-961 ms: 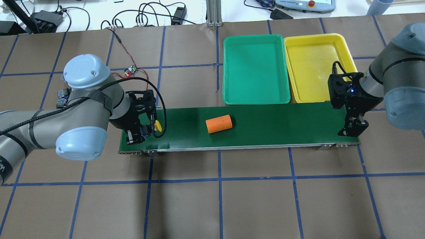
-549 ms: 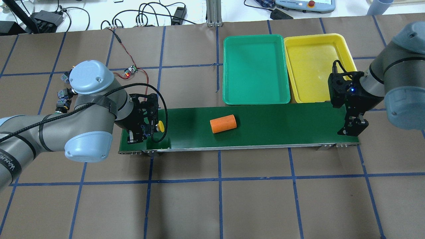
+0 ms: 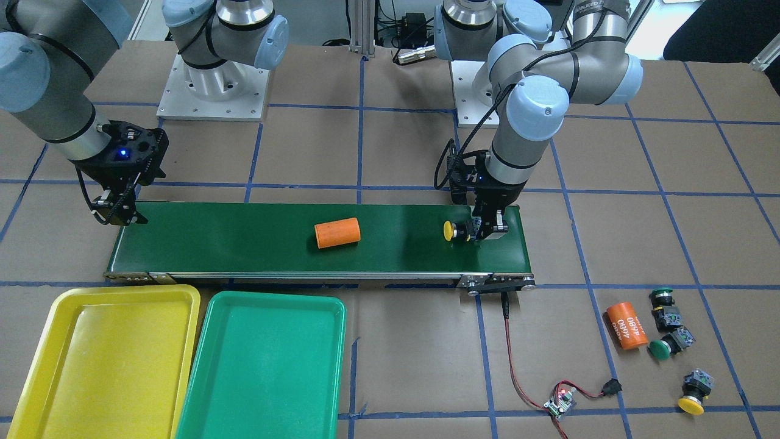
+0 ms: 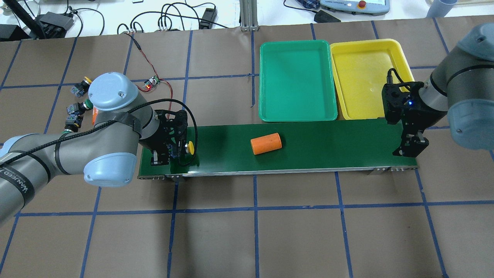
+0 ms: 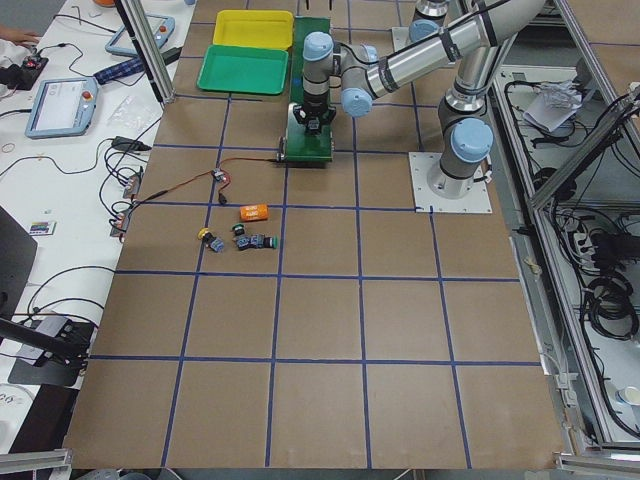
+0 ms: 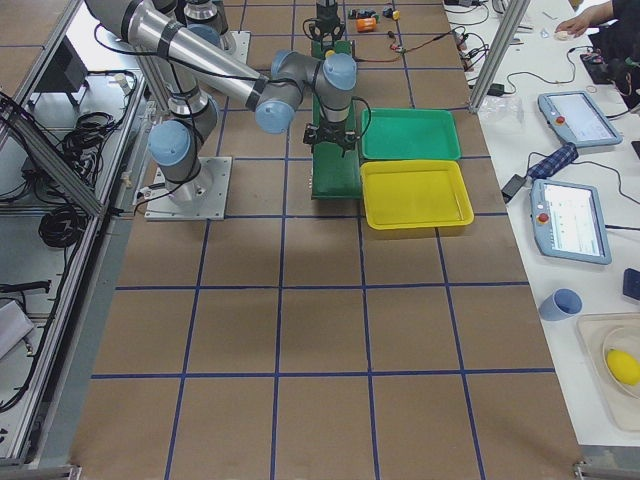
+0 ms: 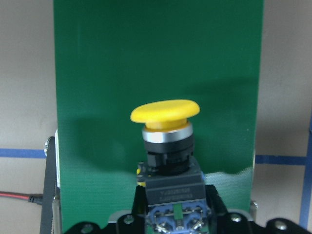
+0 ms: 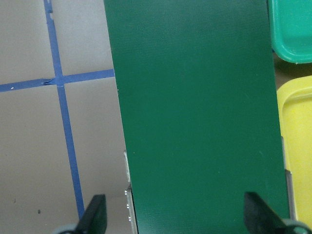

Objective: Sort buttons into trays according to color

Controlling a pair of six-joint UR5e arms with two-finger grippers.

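My left gripper (image 4: 171, 150) is shut on the grey body of a yellow button (image 7: 165, 146), which it holds sideways low over the left end of the green conveyor belt (image 4: 328, 143). The button's yellow cap (image 3: 449, 230) points along the belt. Three more buttons lie on the paper beside that end: two green (image 3: 661, 297) (image 3: 661, 348) and one yellow (image 3: 691, 402). The green tray (image 4: 297, 81) and the yellow tray (image 4: 366, 77) stand empty beyond the belt. My right gripper (image 4: 411, 146) hangs open over the belt's right end, its fingertips (image 8: 95, 214) wide apart with nothing between them.
An orange cylinder (image 4: 266, 143) lies on the belt near its middle. A second orange cylinder marked 4680 (image 3: 626, 325) lies by the loose buttons. A small circuit board with a red wire (image 3: 562, 402) sits on the paper near the belt's left end.
My left arm has lowered the yellow button a little towards the belt. The orange cylinder has travelled right on the belt. The right arm has stayed still.
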